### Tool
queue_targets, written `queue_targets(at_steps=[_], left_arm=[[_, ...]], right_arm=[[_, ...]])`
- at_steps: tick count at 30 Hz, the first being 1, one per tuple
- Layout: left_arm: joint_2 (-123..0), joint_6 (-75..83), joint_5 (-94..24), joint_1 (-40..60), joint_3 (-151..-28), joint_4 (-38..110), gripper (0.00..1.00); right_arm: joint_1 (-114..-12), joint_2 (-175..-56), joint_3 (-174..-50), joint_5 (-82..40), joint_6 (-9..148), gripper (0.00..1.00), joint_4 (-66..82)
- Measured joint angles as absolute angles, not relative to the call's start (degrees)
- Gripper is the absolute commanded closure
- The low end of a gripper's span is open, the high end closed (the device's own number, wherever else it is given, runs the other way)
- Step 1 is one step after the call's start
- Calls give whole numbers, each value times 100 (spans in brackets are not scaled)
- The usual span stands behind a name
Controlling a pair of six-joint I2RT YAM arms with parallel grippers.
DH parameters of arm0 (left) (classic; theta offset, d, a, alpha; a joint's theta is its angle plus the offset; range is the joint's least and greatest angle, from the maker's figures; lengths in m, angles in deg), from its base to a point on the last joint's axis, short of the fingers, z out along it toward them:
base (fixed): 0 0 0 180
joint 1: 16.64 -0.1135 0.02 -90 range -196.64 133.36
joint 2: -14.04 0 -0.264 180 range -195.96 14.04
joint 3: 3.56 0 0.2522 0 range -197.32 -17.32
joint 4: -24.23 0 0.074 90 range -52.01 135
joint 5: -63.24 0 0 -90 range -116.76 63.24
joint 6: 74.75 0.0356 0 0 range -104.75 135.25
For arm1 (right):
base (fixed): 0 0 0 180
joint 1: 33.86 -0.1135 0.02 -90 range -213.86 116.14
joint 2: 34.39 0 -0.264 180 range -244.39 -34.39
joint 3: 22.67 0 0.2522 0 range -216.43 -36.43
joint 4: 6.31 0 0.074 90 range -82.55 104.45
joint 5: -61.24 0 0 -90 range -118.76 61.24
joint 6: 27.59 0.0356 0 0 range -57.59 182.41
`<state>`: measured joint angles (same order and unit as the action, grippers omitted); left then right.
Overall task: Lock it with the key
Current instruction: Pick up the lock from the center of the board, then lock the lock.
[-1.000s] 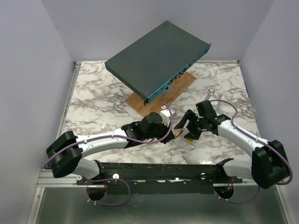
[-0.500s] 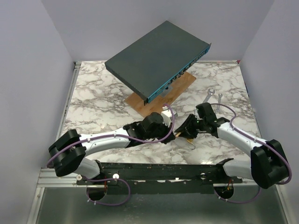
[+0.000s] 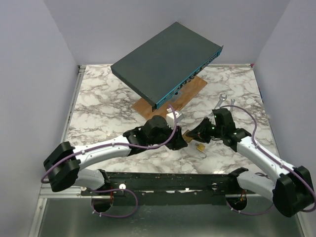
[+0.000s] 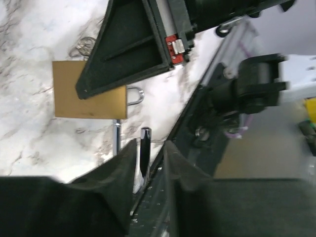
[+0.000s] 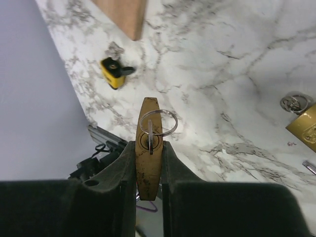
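Right claw (image 5: 148, 144) is clenched on the brass padlock (image 5: 148, 170), pads on its broad faces, and it hangs clear above the counter (image 5: 222, 64). The key (image 5: 150, 142) sits in the base, ring dangling.

Left claw (image 4: 150, 143) is slack. The shackle (image 4: 144, 155) leg stands between my fingers with a gap on one side, so there is no real hold. The shackle looks sprung out of the body.

Risks, my reckoning:
- Pressing the shackle home or twisting the key may pivot the body about my pinch, or squeeze it out.
- My left fingers could snag the shackle when they leave.
- A drop would land by the second brass padlock (image 5: 307, 127) on the counter.

The yellow padlock (image 5: 112, 72) and wooden board (image 5: 121, 15) are well apart and pose no hazard.
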<state>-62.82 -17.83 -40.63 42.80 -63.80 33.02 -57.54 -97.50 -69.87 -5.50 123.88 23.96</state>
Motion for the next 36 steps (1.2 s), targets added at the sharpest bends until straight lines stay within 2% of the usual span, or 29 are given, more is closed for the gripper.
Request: queue_targets(at_steps=[3, 9, 16, 21, 33, 36], left_arm=[[-5880, -2004, -4281, 4228, -6380, 3241, 59], [-5106, -2137, -4528, 4114, -6389, 3348, 54], [-4477, -1632, -4528, 4095, -6566, 3956, 43], [-4214, -1049, -4052, 4331, -6769, 4212, 43], [-4776, -614, -3029, 4676, -7193, 4279, 43], [-4840, -612, -2843, 4689, -7206, 4268, 48]], right_arm=[[-5754, -9149, -7048, -718, 12225, 99, 2427], [-5754, -8390, -7428, -864, 12013, 99, 2449], [-5754, -8336, -8272, -952, 11903, 99, 2921], [-5754, -8476, -8680, -956, 11919, 99, 3126], [-5754, -8506, -9155, -1028, 11956, 99, 3592], [-5754, -8495, -9238, -1028, 11956, 99, 3638]])
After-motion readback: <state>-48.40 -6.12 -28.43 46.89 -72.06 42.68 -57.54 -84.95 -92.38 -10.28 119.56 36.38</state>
